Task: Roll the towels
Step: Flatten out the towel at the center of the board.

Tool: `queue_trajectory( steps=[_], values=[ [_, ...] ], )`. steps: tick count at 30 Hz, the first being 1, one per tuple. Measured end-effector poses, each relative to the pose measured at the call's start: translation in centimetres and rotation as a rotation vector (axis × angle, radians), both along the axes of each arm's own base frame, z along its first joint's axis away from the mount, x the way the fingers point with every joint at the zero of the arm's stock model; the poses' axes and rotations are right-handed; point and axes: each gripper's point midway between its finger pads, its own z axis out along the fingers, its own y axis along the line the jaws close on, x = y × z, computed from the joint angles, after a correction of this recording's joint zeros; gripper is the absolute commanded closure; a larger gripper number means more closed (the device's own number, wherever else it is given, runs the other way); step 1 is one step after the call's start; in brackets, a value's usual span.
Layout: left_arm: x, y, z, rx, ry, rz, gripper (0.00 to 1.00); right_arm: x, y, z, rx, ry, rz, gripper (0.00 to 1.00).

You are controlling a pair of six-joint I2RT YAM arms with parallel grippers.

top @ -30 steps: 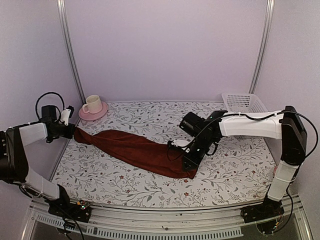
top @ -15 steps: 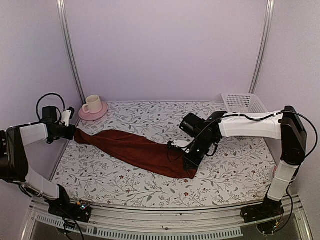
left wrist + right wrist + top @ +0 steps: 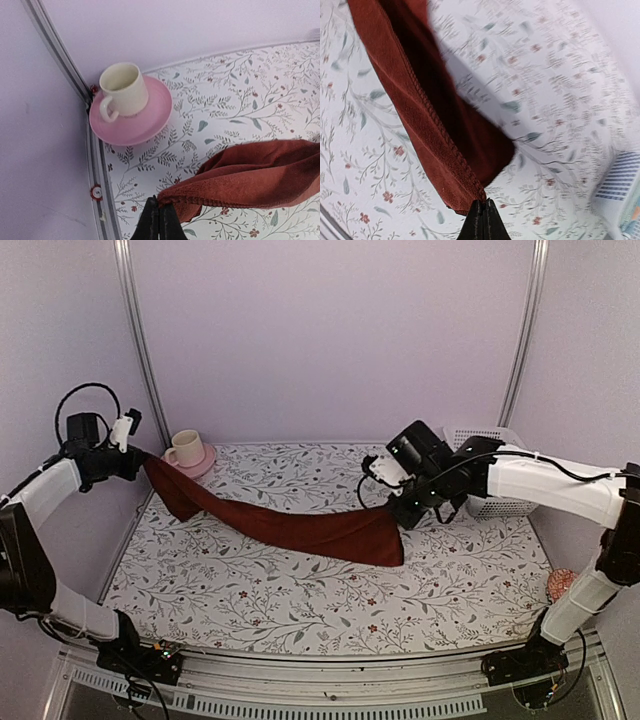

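Note:
One of the towels, the dark maroon one (image 3: 290,528), hangs stretched between both arms above the floral table covering. My left gripper (image 3: 140,460) is shut on its left corner, up by the left wall; in the left wrist view the closed tips (image 3: 159,212) pinch the hem of the maroon towel (image 3: 255,175). My right gripper (image 3: 398,508) is shut on the opposite corner, and the cloth droops below it. In the right wrist view the gripper (image 3: 482,206) clamps the stitched edge of the towel (image 3: 415,105). The light-blue towel is out of view.
A cream cup (image 3: 184,449) on a pink saucer (image 3: 199,466) stands at the back left, close to the left gripper. A white mesh basket (image 3: 490,445) sits at the back right behind the right arm. A small pinkish thing (image 3: 561,583) lies at the right edge.
The right gripper closed on the towel's right corner and lifted it up and to the right. The left gripper rose with its corner, so the towel now hangs off the table.

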Motion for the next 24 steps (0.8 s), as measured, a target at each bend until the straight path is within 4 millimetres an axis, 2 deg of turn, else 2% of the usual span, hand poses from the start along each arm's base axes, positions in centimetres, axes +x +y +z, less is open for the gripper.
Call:
queue_trajectory(
  steps=[4, 7, 11, 15, 17, 20, 22, 24],
  values=[
    [0.1, -0.8, 6.4, 0.014, -0.136, -0.042, 1.00, 2.4, -1.9, 8.6, 0.102, -0.263, -0.107, 0.98],
    [-0.7, -1.5, 10.0, 0.021, -0.209, -0.072, 1.00, 2.6, -3.7, 14.3, 0.194, -0.415, -0.170, 0.98],
    [-2.4, -2.7, 14.0, 0.032, -0.288, -0.126, 1.00, 1.2, -5.8, 20.4, 0.332, -0.560, -0.208, 0.98],
    [-5.2, -4.4, 17.4, 0.048, -0.373, -0.188, 1.00, -1.5, -7.7, 25.1, 0.469, -0.662, -0.203, 0.98],
    [-7.1, -5.3, 19.0, 0.057, -0.420, -0.213, 1.00, -2.4, -8.4, 26.7, 0.522, -0.696, -0.205, 0.98],
    [-8.7, -6.1, 20.3, 0.052, -0.457, -0.237, 1.00, -2.4, -9.2, 27.4, 0.542, -0.728, -0.245, 0.98],
    [-8.7, -6.4, 20.4, 0.029, -0.449, -0.249, 1.00, -1.4, -9.4, 26.6, 0.511, -0.734, -0.303, 0.98],
    [-7.2, -6.6, 19.4, -0.005, -0.404, -0.258, 1.00, 0.6, -9.4, 24.9, 0.453, -0.716, -0.365, 0.98]
  ],
)
